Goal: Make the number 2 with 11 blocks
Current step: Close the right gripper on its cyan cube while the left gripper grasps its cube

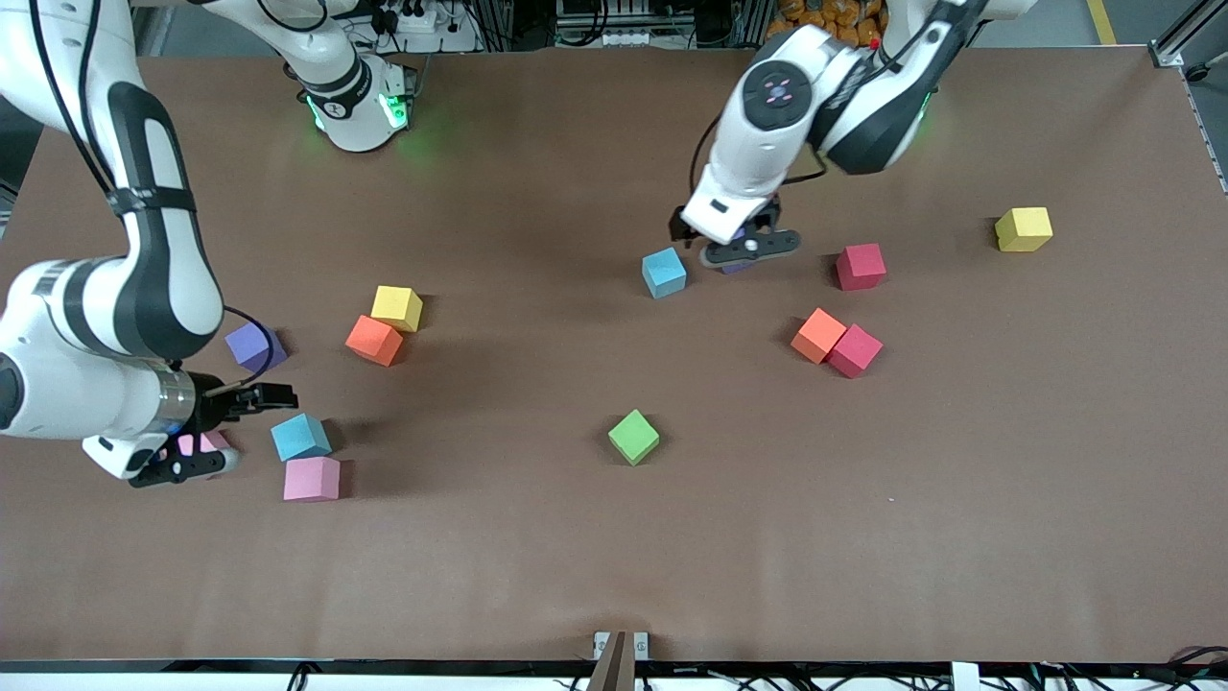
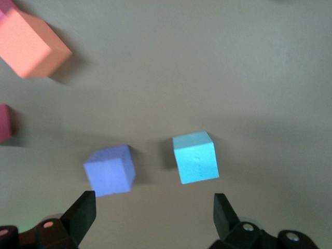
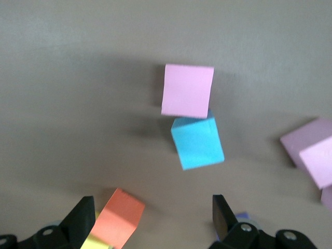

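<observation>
Left gripper [image 1: 737, 251] hangs high with jaws spread wide and nothing between them, over a purple block [image 2: 110, 169] that sits just beside a light blue block [image 1: 664, 272]. In the left wrist view both cubes lie just ahead of the open fingers [image 2: 83, 212], the purple one closer to the finger line. Right gripper [image 1: 197, 432] is at the right arm's end of the table, also wide open and empty, over a pink block [image 1: 203, 441] that it half hides; a blue block [image 1: 300, 437] and another pink block [image 1: 312, 479] touch each other just beside it.

Out from there the blocks are scattered: purple [image 1: 254, 346], orange [image 1: 374, 340] touching yellow [image 1: 397, 308], green [image 1: 633, 437] alone mid-table, orange [image 1: 818, 335] against red [image 1: 855, 350], another red [image 1: 861, 266], yellow [image 1: 1023, 229] well apart.

No part of the 2 is laid down yet, so this looks like the very first pick. The left gripper needs to centre on the purple cube, drop, and close without nudging the light blue neighbour.
</observation>
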Motion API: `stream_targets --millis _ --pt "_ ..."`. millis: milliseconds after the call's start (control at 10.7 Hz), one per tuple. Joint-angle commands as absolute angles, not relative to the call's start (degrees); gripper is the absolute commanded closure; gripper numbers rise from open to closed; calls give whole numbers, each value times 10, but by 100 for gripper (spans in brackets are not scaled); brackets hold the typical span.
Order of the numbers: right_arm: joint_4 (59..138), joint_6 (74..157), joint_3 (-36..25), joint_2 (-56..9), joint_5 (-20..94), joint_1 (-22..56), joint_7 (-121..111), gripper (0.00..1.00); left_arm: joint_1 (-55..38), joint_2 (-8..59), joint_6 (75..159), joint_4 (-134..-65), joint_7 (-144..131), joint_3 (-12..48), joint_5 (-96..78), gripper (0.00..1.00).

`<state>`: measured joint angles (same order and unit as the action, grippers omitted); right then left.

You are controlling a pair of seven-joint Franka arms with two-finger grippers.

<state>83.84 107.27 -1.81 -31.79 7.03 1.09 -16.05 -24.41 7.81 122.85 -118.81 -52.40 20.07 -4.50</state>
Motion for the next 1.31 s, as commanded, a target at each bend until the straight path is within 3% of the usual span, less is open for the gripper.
stream_targets --millis 0,844,1220 --pt "841 1130 -16 -355 63 -2 -237 0 -275 124 1265 -1185 -571 195 -48 0" --pt "977 1336 -16 -374 65 -8 -274 0 -322 230 1368 -1185 -635 179 -48 0" --pt "985 1367 -16 -380 65 -10 -357 4 -323 251 1380 -1184 -635 167 -48 0"
